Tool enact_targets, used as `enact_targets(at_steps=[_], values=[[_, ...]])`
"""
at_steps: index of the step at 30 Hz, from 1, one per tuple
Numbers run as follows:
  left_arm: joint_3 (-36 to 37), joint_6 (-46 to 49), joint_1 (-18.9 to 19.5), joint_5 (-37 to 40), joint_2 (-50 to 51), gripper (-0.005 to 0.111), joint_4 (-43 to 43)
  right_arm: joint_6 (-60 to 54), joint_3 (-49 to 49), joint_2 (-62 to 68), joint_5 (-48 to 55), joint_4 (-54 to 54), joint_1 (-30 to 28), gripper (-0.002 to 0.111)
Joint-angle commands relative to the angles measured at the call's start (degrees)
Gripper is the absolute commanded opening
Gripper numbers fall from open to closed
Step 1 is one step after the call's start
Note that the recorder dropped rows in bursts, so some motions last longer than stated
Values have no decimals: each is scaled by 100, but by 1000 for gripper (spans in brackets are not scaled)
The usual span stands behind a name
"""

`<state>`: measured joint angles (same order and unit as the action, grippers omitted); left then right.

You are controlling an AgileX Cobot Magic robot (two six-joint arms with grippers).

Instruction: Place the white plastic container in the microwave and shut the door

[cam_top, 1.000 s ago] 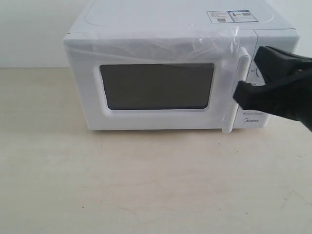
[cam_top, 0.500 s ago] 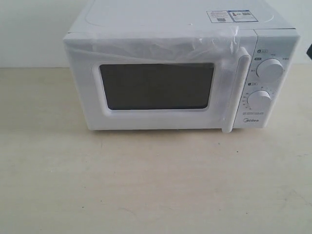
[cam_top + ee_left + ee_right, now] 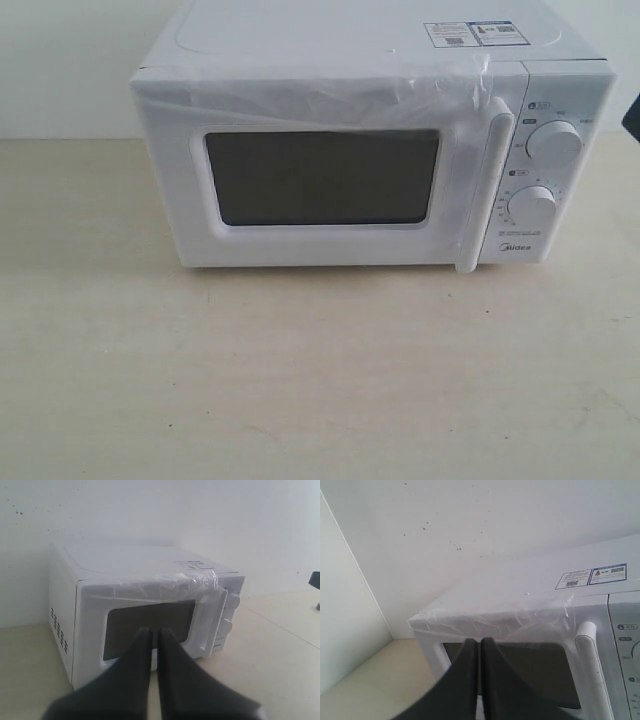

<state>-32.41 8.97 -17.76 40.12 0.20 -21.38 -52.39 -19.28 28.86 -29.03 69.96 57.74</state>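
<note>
sitting on the pale table [image 3: 300, 390], the microwave [image 3: 300, 45] has its door [image 3: 180, 190] closed flush against the body, with the white bar handle [image 3: 483, 190] upright just beside the knob panel. the exterior view shows the front straight on: the dark window [image 3: 320, 178] in the middle of the microwave's face, crinkled clear film [image 3: 330, 95] draped along the microwave's upper front edge, the upper knob [image 3: 555, 143] above the lower knob [image 3: 533, 208], and stickers [image 3: 475, 33] on the microwave's top near its rear corner on the knob side. the window is too dark to see through, so where the white plastic container lies cannot be told from any view. only the wrist views show the grippers. the left gripper [image 3: 151, 630] is clenched, its two dark fingers pressed together with nothing between them, in front of the microwave's door and apart from it; this view alone also shows the rows of vent slots [image 3: 58, 630] on the microwave's side away from the knobs. the right gripper [image 3: 480, 641] is likewise closed tight and empty, raised near the microwave's top front edge, and its view also shows the wall [image 3: 485, 525] behind the microwave flecked with small dark specks.
</note>
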Motion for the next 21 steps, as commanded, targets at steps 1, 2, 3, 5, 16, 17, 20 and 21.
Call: enact_targets(at_steps=[1,2,3,5,16,17,20,21], values=[[28,-53,-19,39,-20,4,1,-49,25,-19,38,-4,25,0],[28,-53,-19,39,-20,4,1,-49,25,-19,38,-4,25,0],[28,-53,-19,39,-20,4,1,-49,25,-19,38,-4,25,0],[28,-53,-19,39,-20,4,1,-49,25,-19,38,-4,25,0],[215,1242,157,-557,-20,4,1569,-38,25,-19,6,-4,25,0],[328,1153,251,-962,-20,4,1785,-38,25,-19,6,-4,25,0],[697,835,576,-2043,-20,4,2285,-38,25,-19,6,-4,25,0],[831,757,682,-2366,-20,4,2371,-38,25,-19,6,-4,25,0]])
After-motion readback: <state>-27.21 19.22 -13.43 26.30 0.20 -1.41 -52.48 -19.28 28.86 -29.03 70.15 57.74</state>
